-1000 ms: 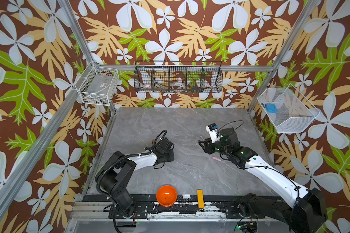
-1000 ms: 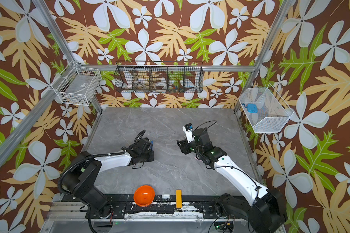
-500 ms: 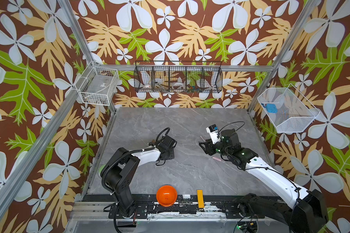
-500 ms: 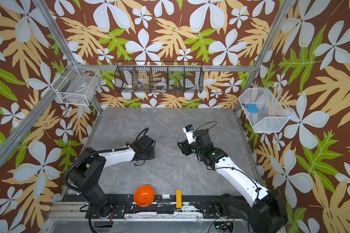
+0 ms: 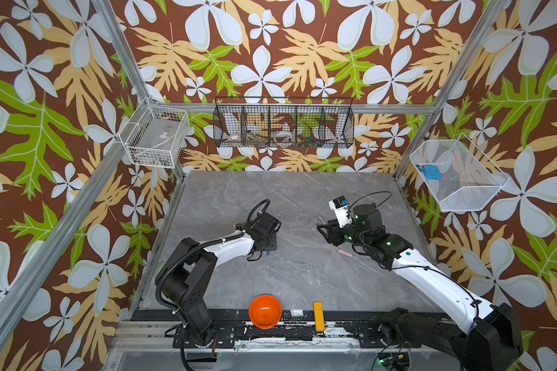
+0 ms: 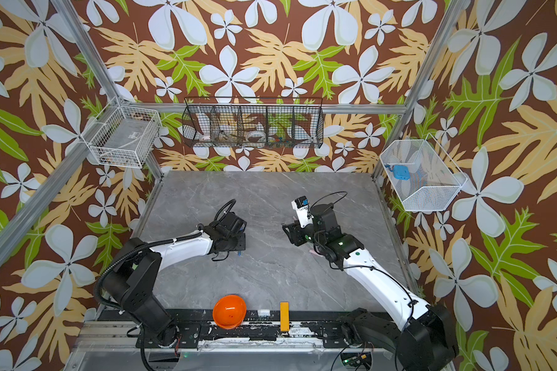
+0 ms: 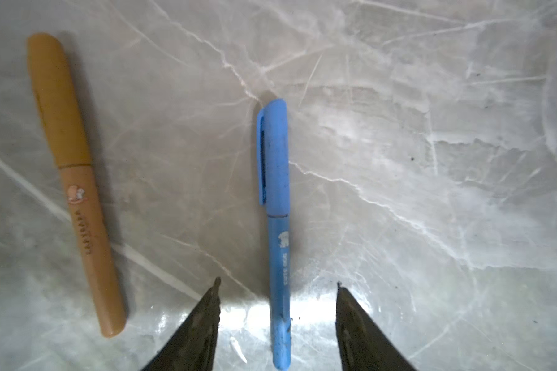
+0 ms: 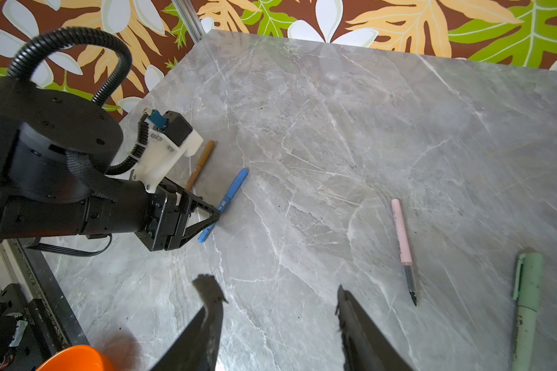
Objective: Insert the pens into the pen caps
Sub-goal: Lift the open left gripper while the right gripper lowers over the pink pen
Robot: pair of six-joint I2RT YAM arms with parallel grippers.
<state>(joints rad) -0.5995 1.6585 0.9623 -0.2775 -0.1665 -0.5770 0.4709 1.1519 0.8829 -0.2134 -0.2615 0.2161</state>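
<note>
The blue pen (image 7: 278,257) lies flat on the table with its blue cap (image 7: 274,154) on. It sits between the fingers of my open left gripper (image 7: 278,284), and neither finger touches it. Beside it lies the brown pen (image 7: 92,244), also wearing its cap (image 7: 57,102). In the right wrist view the pink pen (image 8: 402,236) lies bare with its dark tip showing, and a pale green pen (image 8: 524,324) wears its cap (image 8: 528,276). My right gripper (image 8: 276,290) hovers open and empty above the table, a little way from the pink pen (image 5: 344,253).
An orange bowl (image 5: 265,311) and a yellow bar (image 5: 318,316) sit at the table's front edge. Wire baskets hang on the left wall (image 5: 155,141), back wall (image 5: 283,123) and right wall (image 5: 454,176). Grey marble table (image 5: 296,273) lies between the arms.
My left gripper has opened and let go of the blue pen, which now rests on the table. The left arm shifted slightly; the right arm barely moved.
</note>
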